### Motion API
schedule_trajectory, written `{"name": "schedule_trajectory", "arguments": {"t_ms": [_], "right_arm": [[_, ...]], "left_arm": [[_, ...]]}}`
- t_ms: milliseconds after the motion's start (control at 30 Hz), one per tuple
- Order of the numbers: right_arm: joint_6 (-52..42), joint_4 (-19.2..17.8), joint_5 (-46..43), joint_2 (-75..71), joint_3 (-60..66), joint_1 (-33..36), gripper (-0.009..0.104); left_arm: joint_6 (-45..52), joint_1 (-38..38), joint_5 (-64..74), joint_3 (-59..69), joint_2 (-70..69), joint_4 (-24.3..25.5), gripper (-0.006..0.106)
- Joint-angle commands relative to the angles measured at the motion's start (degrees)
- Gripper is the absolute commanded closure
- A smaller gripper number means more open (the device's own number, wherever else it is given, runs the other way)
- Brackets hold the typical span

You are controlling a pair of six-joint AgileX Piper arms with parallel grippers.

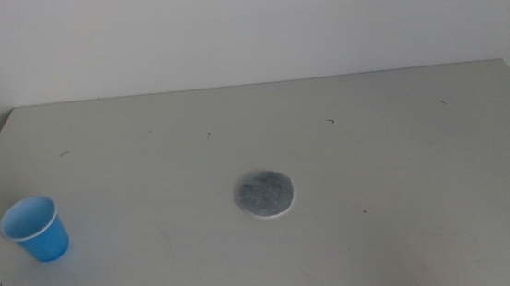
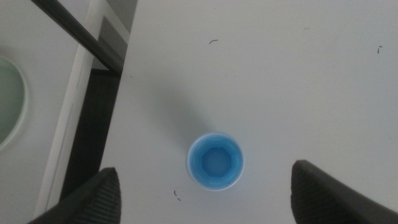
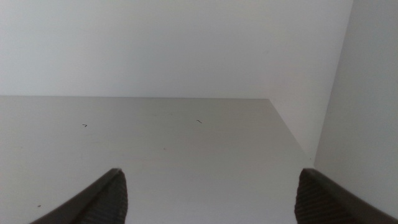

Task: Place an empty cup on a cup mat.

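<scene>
cup (image 1: 35, 229) upright, mouth up | cup mat (image 1: 264, 194) flat, apart | left hand (image 2: 205, 196) spread above cup

The blue cup (image 1: 35, 229) stands upright and empty, well apart from the flat grey cup mat (image 1: 264, 194).

Pale grey table (image 1: 376, 151) (few dark specks), plain white wall (image 1: 245, 23).

The cup (image 1: 35, 229) stands upright near the table's (image 1: 404, 148) front left corner, open end up. The mat (image 1: 264, 194) lies flat near the middle, well apart from it.
</scene>
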Motion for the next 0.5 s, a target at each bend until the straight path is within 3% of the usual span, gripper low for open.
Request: {"name": "schedule_trajectory", "arguments": {"t_ms": [0, 167, 467], "right_arm": [[-0.5, -0.5, -4.5, -1.1, -0.7, 0.0, 0.001], [-0.5, -0.5, -4.5, -1.1, -0.7, 0.0, 0.001], [-0.5, -0.5, -4.5, -1.1, -0.7, 0.0, 0.001]], "left_arm": [[1.0, 2.6, -0.7, -1.7, 0.2, -3.3, -0.005], [9.9, 8.8, -0.2, -0.7, 2.7, -11.8, -0.005], [17.6, 14.4, -2.2, 5.1, 7.7, -11.9, -0.005]]}}
